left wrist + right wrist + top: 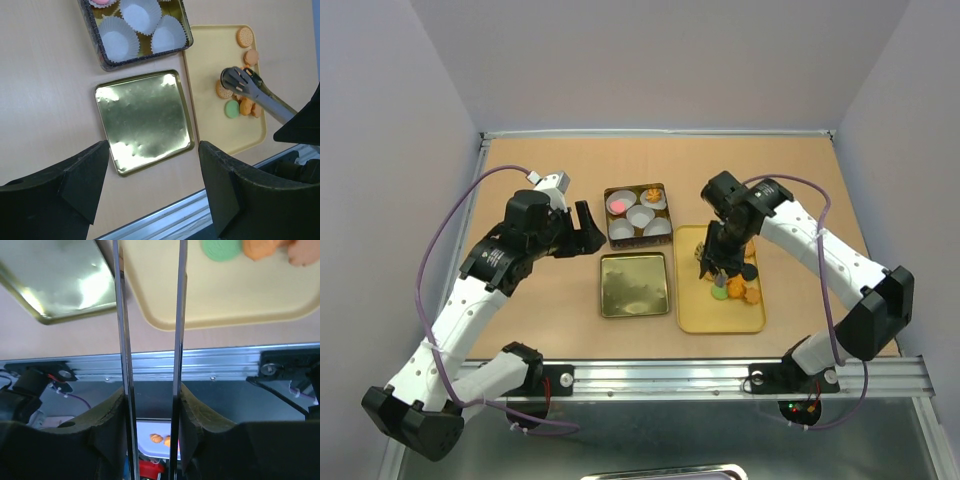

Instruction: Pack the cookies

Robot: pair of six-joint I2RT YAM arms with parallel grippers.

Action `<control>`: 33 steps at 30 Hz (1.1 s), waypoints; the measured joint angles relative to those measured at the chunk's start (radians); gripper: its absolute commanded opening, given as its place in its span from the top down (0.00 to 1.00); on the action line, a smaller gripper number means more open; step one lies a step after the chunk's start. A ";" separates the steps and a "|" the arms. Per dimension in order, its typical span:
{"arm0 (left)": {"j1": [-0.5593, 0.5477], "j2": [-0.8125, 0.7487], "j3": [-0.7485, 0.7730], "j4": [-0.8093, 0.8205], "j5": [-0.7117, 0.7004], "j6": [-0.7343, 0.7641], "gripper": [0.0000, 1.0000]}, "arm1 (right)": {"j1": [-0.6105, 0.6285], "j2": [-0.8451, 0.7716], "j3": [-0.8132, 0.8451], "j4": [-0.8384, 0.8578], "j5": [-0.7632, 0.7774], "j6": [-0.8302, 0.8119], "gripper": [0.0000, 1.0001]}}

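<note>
Several cookies [735, 290], one green [231, 108] and the others orange [244, 36] or tan, lie on the yellow tray [720, 318]. A pink cookie [617, 205] and an orange one [651, 195] sit in paper liners inside the dark square tin [100, 47]. My right gripper [150, 410] is shut on a pair of metal tongs [250, 87], whose round tips hang over the tray beside a tan cookie [222, 91]. Whether the tips hold anything does not show. My left gripper [152, 185] hovers open above the table near the gold lid [145, 120].
White paper liners [135, 15] fill the other places in the tin. The gold lid [634, 284] lies flat between the tin and the table's near metal rail [720, 375], just left of the tray. Walls close in the table on three sides.
</note>
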State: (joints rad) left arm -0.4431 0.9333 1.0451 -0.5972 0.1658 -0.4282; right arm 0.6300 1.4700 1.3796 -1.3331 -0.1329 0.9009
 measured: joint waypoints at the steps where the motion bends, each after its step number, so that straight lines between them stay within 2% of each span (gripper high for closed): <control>1: 0.000 0.000 0.000 -0.001 -0.002 0.001 0.18 | 0.000 0.012 0.026 0.000 0.003 -0.004 0.69; 11: 0.005 0.002 0.007 -0.036 -0.026 0.003 0.18 | 0.000 0.154 0.294 -0.020 0.010 -0.047 0.70; 16: 0.006 0.029 0.067 -0.079 -0.048 -0.002 0.16 | 0.000 0.225 0.427 -0.020 0.009 -0.087 0.70; 19: 0.006 0.050 0.120 -0.097 -0.059 -0.017 0.08 | 0.000 0.241 0.468 -0.020 0.009 -0.119 0.70; 20: 0.006 0.055 0.140 -0.098 -0.062 -0.030 0.01 | 0.000 0.243 0.479 -0.022 0.009 -0.128 0.70; 23: 0.006 0.079 0.209 -0.119 -0.066 -0.071 0.01 | 0.000 0.243 0.509 -0.021 0.009 -0.163 0.71; 25: 0.008 0.121 0.299 -0.164 -0.065 -0.100 0.01 | 0.000 0.243 0.513 -0.021 0.003 -0.183 0.71; 30: 0.019 0.310 0.666 -0.230 -0.074 -0.150 0.01 | 0.000 0.243 0.513 -0.023 -0.047 -0.230 0.71; 33: 0.019 0.401 0.873 -0.247 -0.130 -0.148 0.01 | 0.000 0.248 0.513 -0.022 -0.071 -0.257 0.71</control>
State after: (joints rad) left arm -0.4236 1.3338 1.9182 -0.8440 0.0353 -0.5762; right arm 0.6300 1.7180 1.8927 -1.3552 -0.2039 0.6434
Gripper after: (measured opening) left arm 0.986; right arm 0.424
